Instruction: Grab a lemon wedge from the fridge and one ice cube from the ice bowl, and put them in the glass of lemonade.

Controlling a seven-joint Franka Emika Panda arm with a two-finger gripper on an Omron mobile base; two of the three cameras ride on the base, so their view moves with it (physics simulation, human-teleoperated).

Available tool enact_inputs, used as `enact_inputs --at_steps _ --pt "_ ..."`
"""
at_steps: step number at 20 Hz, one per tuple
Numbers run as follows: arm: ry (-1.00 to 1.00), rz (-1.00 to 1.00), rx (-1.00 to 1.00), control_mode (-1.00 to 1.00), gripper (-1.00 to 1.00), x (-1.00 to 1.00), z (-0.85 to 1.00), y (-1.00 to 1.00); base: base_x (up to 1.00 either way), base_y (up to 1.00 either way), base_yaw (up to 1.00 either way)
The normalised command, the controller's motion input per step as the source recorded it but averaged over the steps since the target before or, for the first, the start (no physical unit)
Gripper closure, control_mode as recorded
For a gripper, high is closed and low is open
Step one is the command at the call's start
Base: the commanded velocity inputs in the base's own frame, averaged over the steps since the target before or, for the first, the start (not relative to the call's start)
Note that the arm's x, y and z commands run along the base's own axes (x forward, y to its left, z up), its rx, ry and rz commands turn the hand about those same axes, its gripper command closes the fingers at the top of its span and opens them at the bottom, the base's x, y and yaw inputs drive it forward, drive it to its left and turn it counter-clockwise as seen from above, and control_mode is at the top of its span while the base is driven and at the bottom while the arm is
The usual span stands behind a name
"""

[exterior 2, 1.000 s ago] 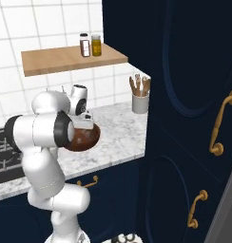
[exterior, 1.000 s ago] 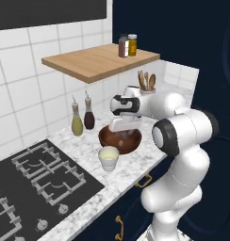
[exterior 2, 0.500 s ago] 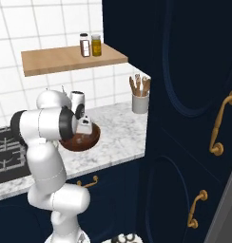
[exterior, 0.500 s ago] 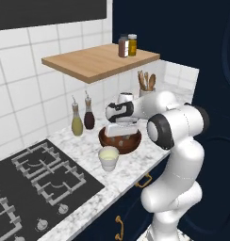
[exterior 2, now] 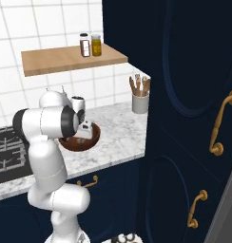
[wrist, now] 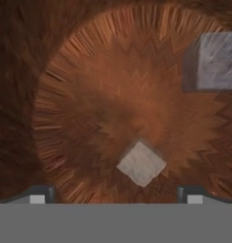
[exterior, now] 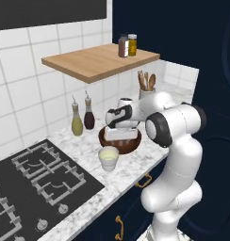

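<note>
Hand (wrist: 116, 197) now down inside ice bowl (exterior: 107, 139), fingers apart, over cube (wrist: 141, 163).

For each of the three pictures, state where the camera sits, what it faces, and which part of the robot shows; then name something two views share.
Left base view: behind-left, faces counter; arm, gripper over ice bowl.
Right base view: behind-right, faces counter; arm.
Hand view: on hand, faces into bowl; fingertips, ice cube.
Shared: bowl, utensil holder.
</note>
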Motion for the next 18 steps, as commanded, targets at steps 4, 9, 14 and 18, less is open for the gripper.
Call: enact_inputs --at_steps 4,9,14,18 --pt "0.0 -0.07 0.0 -1.0 -1.0 0.09 -0.17 0.0 0.0 0.0 0.0" --pt "-0.01 -0.05 0.0 -1.0 -1.0 0.08 -0.1 0.0 0.0 0.0 0.0" --pt "-0.05 -0.02 0.0 -1.0 -1.0 -0.02 -0.02 0.0 0.0 0.0 0.0" --pt "-0.05 -0.01 0.0 -1.0 -1.0 0.0 -0.09 -0.1 0.0 0.0 0.0"
